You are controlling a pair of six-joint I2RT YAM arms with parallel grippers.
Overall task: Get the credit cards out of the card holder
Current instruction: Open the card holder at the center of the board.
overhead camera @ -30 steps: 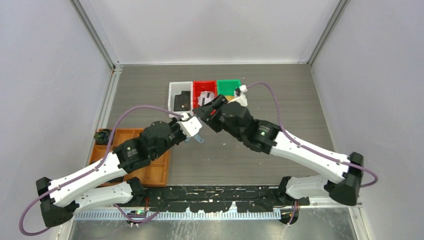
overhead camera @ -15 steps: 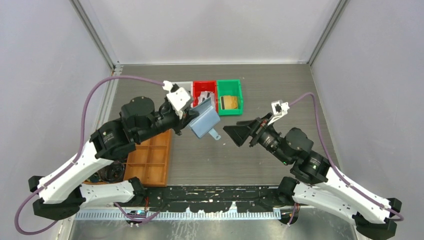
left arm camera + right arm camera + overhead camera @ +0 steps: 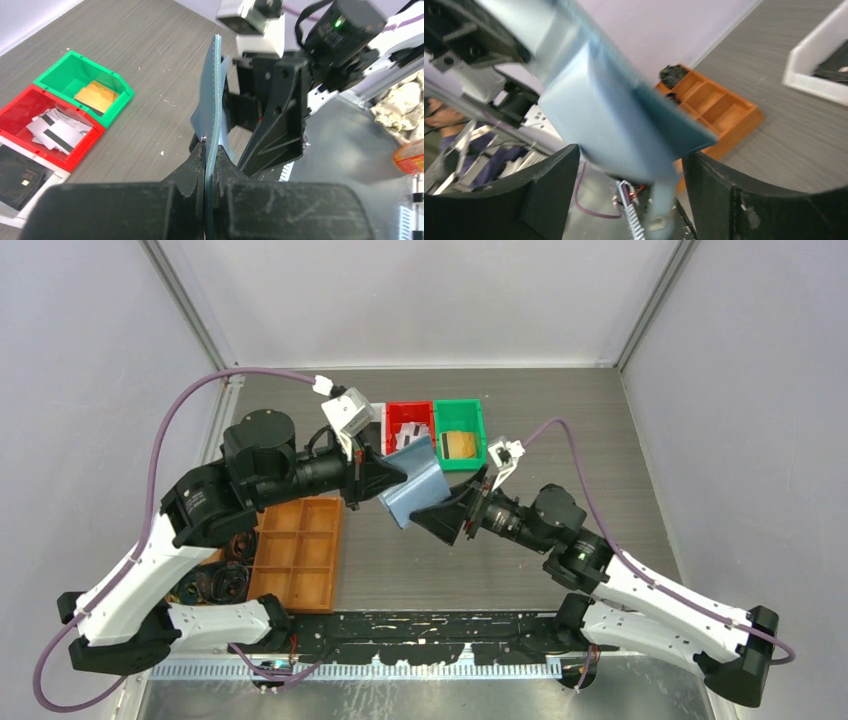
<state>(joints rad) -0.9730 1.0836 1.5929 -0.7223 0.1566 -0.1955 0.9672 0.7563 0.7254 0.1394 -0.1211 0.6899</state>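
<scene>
My left gripper (image 3: 392,480) is shut on one edge of the light blue card holder (image 3: 417,492) and holds it in the air above the table's middle. The left wrist view shows the holder edge-on (image 3: 214,90), pinched between my fingers (image 3: 192,167). My right gripper (image 3: 447,520) is open, its jaws wide apart at the holder's lower right corner. In the right wrist view the holder (image 3: 609,112) hangs blurred between my two fingers (image 3: 549,195). Black wallets lie in the white bin (image 3: 17,177), white credit cards in the red bin (image 3: 408,435), a gold one in the green bin (image 3: 459,443).
The white, red and green bins stand in a row at the back centre. An orange-brown compartment tray (image 3: 300,555) lies at the left beside my left arm, with dark coiled items (image 3: 210,585) next to it. Grey walls close in both sides.
My left gripper has tilted the card holder and shifted it a little right. My right gripper has swung in from the right and now sits open at the holder's lower edge.
</scene>
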